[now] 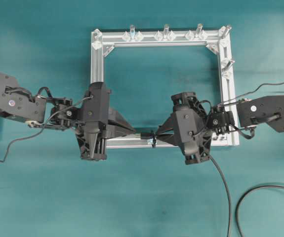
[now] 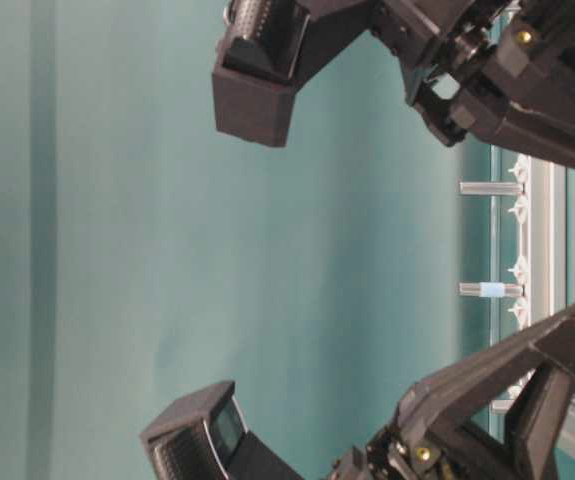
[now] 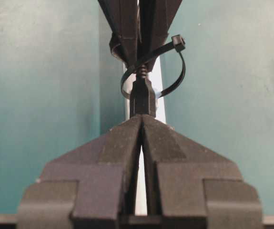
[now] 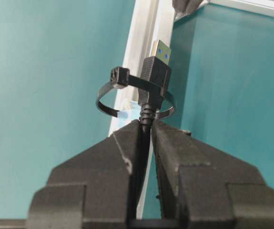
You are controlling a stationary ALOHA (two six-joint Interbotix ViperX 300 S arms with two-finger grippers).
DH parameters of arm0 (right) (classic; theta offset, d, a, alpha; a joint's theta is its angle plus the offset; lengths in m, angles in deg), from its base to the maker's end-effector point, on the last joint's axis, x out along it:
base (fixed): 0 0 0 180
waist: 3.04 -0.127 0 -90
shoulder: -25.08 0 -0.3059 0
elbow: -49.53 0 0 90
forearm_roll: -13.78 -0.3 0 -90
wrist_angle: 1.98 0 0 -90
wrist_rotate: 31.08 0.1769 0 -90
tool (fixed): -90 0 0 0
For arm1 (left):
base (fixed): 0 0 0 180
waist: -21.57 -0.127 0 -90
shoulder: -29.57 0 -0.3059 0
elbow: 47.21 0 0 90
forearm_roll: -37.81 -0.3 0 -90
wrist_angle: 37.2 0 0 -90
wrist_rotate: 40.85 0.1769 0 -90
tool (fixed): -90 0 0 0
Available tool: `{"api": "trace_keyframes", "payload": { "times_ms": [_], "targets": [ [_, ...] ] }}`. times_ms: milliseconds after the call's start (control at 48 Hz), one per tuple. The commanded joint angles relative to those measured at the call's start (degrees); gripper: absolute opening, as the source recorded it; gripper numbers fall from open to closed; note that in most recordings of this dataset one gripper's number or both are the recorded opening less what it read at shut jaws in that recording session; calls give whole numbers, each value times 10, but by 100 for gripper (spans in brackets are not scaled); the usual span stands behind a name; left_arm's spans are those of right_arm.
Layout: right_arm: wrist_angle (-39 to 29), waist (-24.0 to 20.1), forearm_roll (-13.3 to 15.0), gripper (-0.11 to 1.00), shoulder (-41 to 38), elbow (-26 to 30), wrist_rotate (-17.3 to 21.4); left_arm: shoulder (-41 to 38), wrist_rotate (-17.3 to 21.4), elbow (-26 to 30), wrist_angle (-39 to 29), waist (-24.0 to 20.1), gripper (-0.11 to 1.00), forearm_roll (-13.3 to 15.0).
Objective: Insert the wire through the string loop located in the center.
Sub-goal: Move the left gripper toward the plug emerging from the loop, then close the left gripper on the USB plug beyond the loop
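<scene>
The string loop (image 1: 153, 139) stands on the near aluminium bar (image 1: 127, 143), between my two grippers. My right gripper (image 4: 146, 123) is shut on the wire (image 1: 224, 187) just behind its plug (image 4: 156, 71). The plug's black body sits inside the loop's ring (image 4: 106, 102), and its metal tip pokes out past it. From the other side, my left gripper (image 3: 141, 118) is shut with nothing between its fingers. Its tips point at the plug (image 3: 142, 98) and stand close to it. In the overhead view the left gripper (image 1: 138, 132) and the right gripper (image 1: 161, 132) face each other across the loop.
The silver frame carries upright pegs along its far bar (image 1: 166, 30) and its right bar (image 1: 226, 63). Slack black cable curves over the teal table at the front right (image 1: 260, 190). Both arm bodies hang low over the near bar.
</scene>
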State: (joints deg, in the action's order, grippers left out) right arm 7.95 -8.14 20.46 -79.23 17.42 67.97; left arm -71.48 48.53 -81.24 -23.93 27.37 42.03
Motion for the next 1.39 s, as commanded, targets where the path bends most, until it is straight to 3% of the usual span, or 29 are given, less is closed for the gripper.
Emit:
{"api": "trace_keyframes", "payload": {
  "times_ms": [0, 146, 396, 479, 1374],
  "targets": [
    [5, 2, -1, 11, 7, 9, -1, 1, -3, 18, -6, -1, 0, -2],
    [5, 2, -1, 11, 7, 9, -1, -7, -2, 33, -32, 0, 5, -2],
    [5, 2, -1, 11, 8, 9, -1, -11, -2, 40, -62, -1, 68, -3],
    [5, 2, -1, 11, 7, 9, -1, -12, -2, 41, -62, 0, 82, -2],
    [5, 2, -1, 11, 7, 8, -2, -105, 4, 103, -62, -1, 83, -5]
  ]
}}
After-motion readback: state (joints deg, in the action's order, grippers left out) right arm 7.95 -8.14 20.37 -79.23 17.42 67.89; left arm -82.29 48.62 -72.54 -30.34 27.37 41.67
